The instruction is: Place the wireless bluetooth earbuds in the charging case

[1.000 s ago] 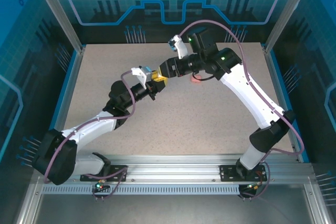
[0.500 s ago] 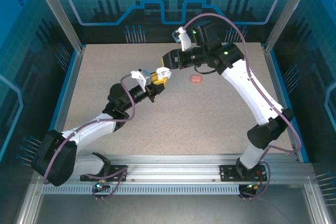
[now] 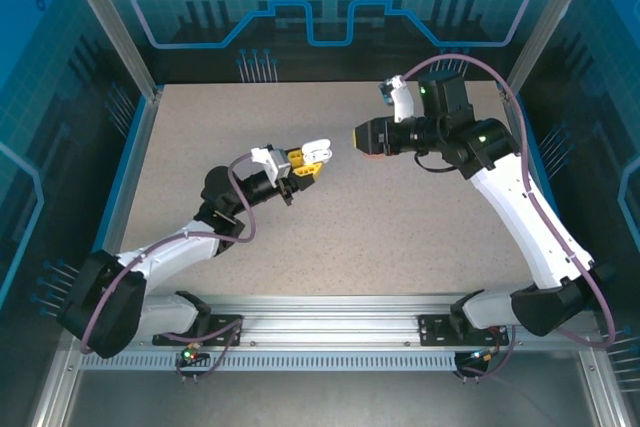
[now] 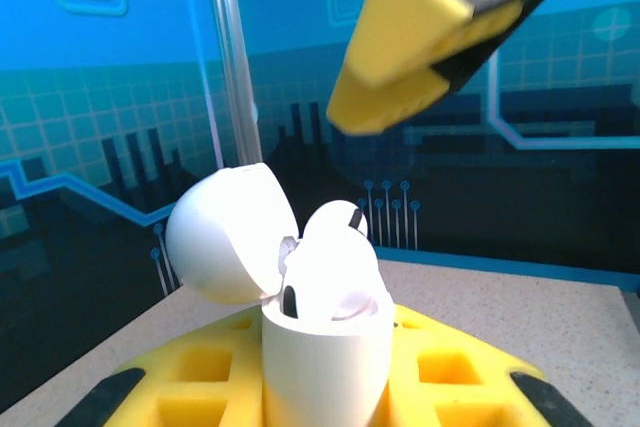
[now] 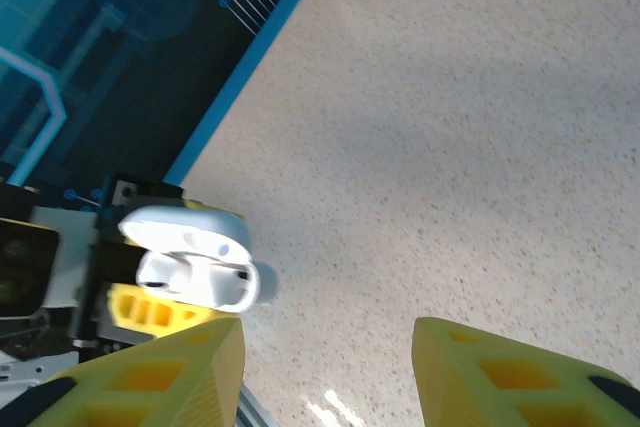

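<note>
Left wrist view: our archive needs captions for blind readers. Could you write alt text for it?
A white charging case, its lid flipped open and a white earbud poking up from it, stands clamped in the yellow left gripper. The right gripper, blurred and yellow, hangs above it.

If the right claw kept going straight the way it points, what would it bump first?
Most likely the open white charging case that the left claw holds up. The right claw points across at it, with nothing seen between them. Height is hard to judge, so it might slip just past.
</note>
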